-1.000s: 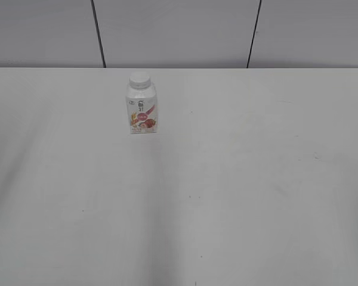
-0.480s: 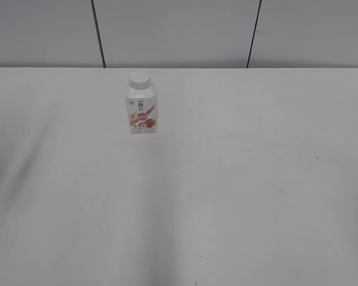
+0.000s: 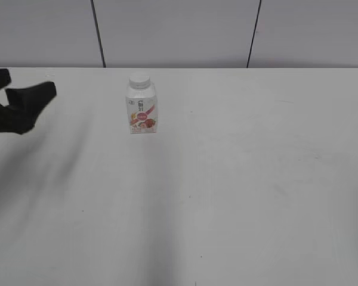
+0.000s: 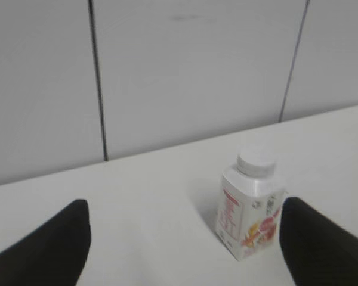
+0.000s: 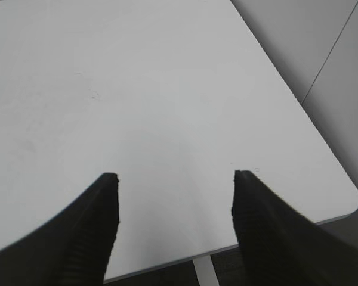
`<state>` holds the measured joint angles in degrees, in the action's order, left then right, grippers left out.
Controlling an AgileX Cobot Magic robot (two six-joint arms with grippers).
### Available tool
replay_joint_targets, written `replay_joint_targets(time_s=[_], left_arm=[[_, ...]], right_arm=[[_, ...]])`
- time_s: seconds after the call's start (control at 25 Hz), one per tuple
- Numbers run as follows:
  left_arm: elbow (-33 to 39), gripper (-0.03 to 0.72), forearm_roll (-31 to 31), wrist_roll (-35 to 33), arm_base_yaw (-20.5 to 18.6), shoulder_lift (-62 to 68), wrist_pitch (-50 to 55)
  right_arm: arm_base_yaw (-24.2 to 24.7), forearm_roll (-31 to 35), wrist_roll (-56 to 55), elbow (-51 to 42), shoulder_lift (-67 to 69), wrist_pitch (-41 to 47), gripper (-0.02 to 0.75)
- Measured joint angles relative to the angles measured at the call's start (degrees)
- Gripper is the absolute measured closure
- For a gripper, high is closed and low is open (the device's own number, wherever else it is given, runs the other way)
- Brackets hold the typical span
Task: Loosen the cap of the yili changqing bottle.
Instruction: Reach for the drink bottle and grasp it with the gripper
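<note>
The left gripper (image 3: 22,89) is cut off by the left edge of the exterior view, so only its two dark fingers show there, and in the left wrist view its fingers (image 4: 45,250) run out at the bottom edge with their roots unseen. Ahead of that gripper and toward its right finger, the yili changqing bottle (image 4: 250,210) is soft and blurred, its label print and small logo too small to read, and its far sides are hidden. The right gripper (image 5: 174,174) lies outside the exterior view altogether, and in the right wrist view its fingers (image 5: 89,232) are clipped by the bottom edge.
</note>
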<state>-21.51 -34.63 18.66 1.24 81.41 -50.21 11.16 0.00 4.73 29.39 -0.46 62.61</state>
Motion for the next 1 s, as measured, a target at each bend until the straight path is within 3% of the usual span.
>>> replay_joint_targets(time_s=[0.44,0.72,1.0], left_arm=[[-11.6,0.078,-16.6,1.6,-0.1,19.4,-5.8],[-27.4,0.081,-35.9,11.4,-0.7,32.1,-7.6],[-42.3,0.094,-45.3,18.0,-0.7,42.8,-7.9]], right_arm=[[0.0,0.7,0.0,0.0,0.0,-0.1,0.258],[0.0,0.7,0.0,0.0,0.0,-0.1,0.258],[0.0,0.7,0.0,0.0,0.0,-0.1,0.258]])
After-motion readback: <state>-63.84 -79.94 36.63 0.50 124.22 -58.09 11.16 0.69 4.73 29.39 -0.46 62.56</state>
